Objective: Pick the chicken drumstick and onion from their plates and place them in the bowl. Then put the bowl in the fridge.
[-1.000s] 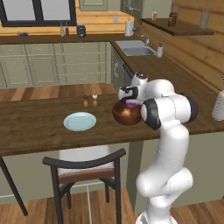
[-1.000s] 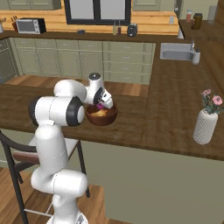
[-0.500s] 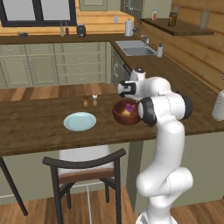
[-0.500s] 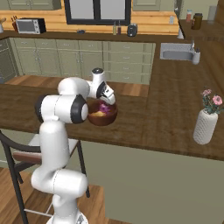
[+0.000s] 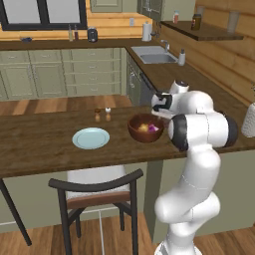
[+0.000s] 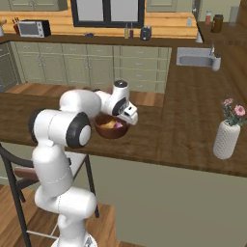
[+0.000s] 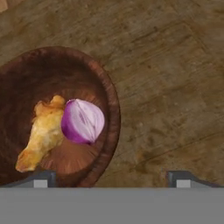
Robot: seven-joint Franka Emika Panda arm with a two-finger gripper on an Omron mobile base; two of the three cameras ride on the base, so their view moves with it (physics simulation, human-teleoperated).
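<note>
Looking along the hand, the bowl (image 7: pixel 110 94) is cut off at the left and bottom edges, so part of its rim goes unseen. Inside it, the chicken drumstick (image 7: pixel 41 133) lies on the left with the onion (image 7: pixel 82 120) touching its right side, cut face up. The end effector (image 7: pixel 111 178) stands wide and holds nothing; its two fingertips (image 7: pixel 40 179) barely rise into view, one over the bowl's lower rim, the other over bare counter (image 7: pixel 175 78).

From the left base view, the pale blue plate (image 5: pixel 90 138) lies on the counter left of the bowl (image 5: pixel 146 127), apart from it. Two small shakers (image 5: pixel 102 115) stand behind and between them. The end effector (image 5: pixel 160 105) hovers above the bowl's right rim; its jaws are too small to read here. A dark chair (image 5: pixel 97 194) sits tucked below the counter edge.

From the right base view, the hand hides part of the bowl's (image 6: pixel 111 128) right rim. A white vase (image 6: pixel 226 137) with pink flowers stands well to the right. Green cabinets (image 6: pixel 91 67) and a microwave (image 6: pixel 34 28) line the back wall; a sink is in the right-hand counter.
</note>
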